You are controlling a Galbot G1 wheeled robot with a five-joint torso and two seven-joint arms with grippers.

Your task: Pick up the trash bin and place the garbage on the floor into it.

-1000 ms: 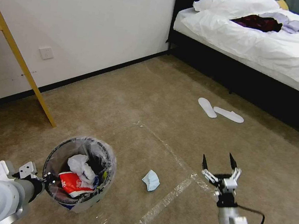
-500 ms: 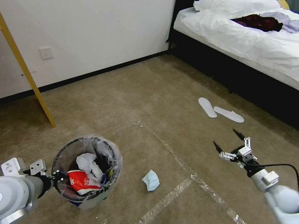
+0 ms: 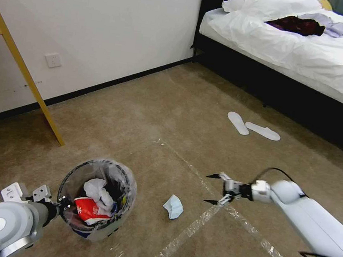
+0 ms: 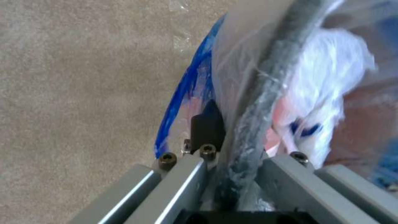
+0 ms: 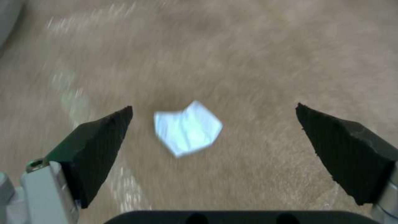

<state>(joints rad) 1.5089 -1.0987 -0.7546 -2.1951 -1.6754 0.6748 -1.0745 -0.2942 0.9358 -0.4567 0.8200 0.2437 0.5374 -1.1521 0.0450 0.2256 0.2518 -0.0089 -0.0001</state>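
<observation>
Carpeted floor (image 3: 148, 113), one trash bin (image 3: 95, 198), one pale garbage scrap (image 3: 173, 206), two slippers (image 3: 252, 127)

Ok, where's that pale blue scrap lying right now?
In the head view the pale blue scrap lies on the floor, between the trash bin and the open right pincer, beside a tape line.

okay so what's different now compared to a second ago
The right claw swung up and out, then came back down pointing left at the pale blue crumpled piece on the carpet, fingers open. The left claw stayed shut on the trash bin rim, shifting it slightly. The piece and slippers haven't moved.
</observation>
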